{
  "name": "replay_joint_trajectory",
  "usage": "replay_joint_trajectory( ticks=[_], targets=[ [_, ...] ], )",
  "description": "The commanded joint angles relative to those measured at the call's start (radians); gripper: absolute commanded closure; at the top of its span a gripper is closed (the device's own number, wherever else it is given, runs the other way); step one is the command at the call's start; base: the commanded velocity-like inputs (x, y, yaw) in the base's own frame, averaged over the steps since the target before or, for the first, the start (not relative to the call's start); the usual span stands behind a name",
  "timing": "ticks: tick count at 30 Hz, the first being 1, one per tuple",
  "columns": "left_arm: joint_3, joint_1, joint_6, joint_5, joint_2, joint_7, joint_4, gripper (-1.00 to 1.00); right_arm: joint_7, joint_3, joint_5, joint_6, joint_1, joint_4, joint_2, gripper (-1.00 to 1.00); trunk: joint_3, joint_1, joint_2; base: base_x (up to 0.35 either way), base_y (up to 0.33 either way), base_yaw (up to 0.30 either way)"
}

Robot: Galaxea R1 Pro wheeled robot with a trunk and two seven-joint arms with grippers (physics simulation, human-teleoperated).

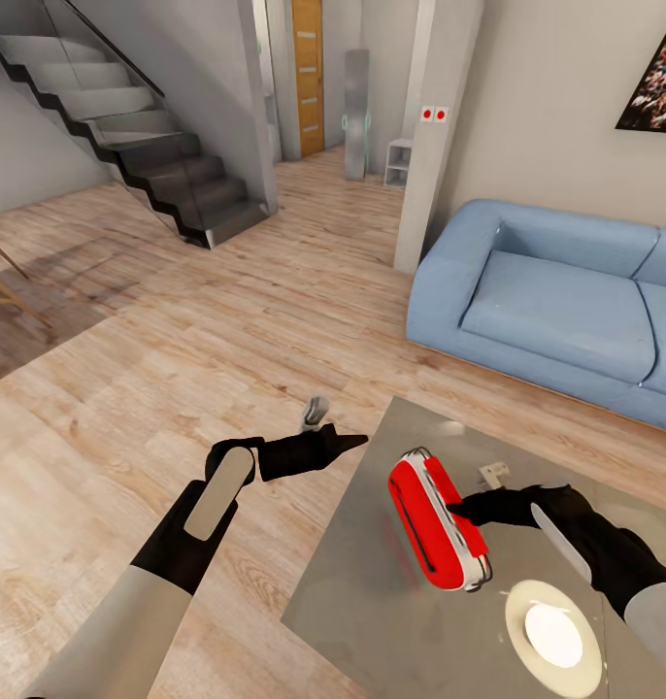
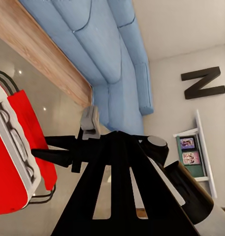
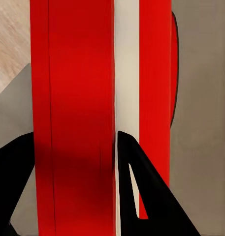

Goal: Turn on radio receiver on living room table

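A red radio receiver [image 1: 435, 521] with a white band and a black handle is held up above the low glossy grey table [image 1: 357, 582]. My right gripper [image 1: 456, 507] holds it from the right, closed on it, one fingertip on the white band and the red body [image 3: 73, 98] showing between the fingers [image 3: 142, 196]. From the left wrist view the radio [image 2: 14, 162] shows side-on with the right gripper's fingers [image 2: 53, 147] against it. My left gripper [image 1: 350, 444] is shut and holds nothing. It hovers over the floor just off the table's left edge and points toward the radio.
A white plate [image 1: 553, 633] sits at the table's near right and the small white piece [image 1: 494, 475] behind the radio is part of my right gripper. The pale-blue sofa [image 1: 556, 311] stands beyond the table. The small grey item [image 1: 315, 413] seen against the wood floor is part of my left gripper. Stairs [image 1: 139, 136] rise at the far left.
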Motion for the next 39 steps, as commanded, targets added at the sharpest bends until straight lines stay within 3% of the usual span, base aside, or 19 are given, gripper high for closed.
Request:
replay_joint_trajectory(
  ticks=[1, 12, 21, 37, 38, 39],
  targets=[
    [0.0, 0.0, 0.001, 0.0, 0.0, 0.0, 0.0, 1.0, 0.0, 0.0, 0.007, 0.001, -0.001, 0.0, 0.0, 1.0, 0.0, 0.0, 0.0, 0.0, 0.0, 0.0],
    [-0.002, 0.0, -0.001, -0.003, 0.007, -0.002, -0.001, 1.0, 0.003, -0.014, 0.02, -0.011, -0.001, -0.029, -0.002, 1.0, 0.0, 0.0, 0.0, 0.0, 0.0, 0.0],
    [-0.003, 0.001, -0.001, -0.004, 0.017, -0.003, 0.001, 1.0, -0.021, -0.023, 0.022, -0.044, -0.001, -0.077, -0.025, 1.0, 0.0, 0.0, 0.0, 0.0, 0.0, 0.0],
    [-0.003, 0.0, -0.001, -0.004, 0.017, -0.003, 0.0, 1.0, -0.095, -0.021, 0.007, -0.044, -0.001, -0.065, -0.011, 1.0, 0.0, 0.0, 0.0, 0.0, 0.0, 0.0],
    [-0.002, 0.0, -0.001, -0.004, 0.017, -0.003, 0.0, 1.0, -0.134, -0.02, -0.021, -0.044, -0.001, -0.044, -0.008, 1.0, 0.0, 0.0, 0.0, 0.0, 0.0, 0.0],
    [-0.002, 0.001, -0.001, -0.004, 0.017, -0.003, 0.0, 1.0, -0.137, -0.019, -0.021, -0.044, -0.001, -0.029, -0.003, 1.0, 0.0, 0.0, 0.0, 0.0, 0.0, 0.0]
  ],
)
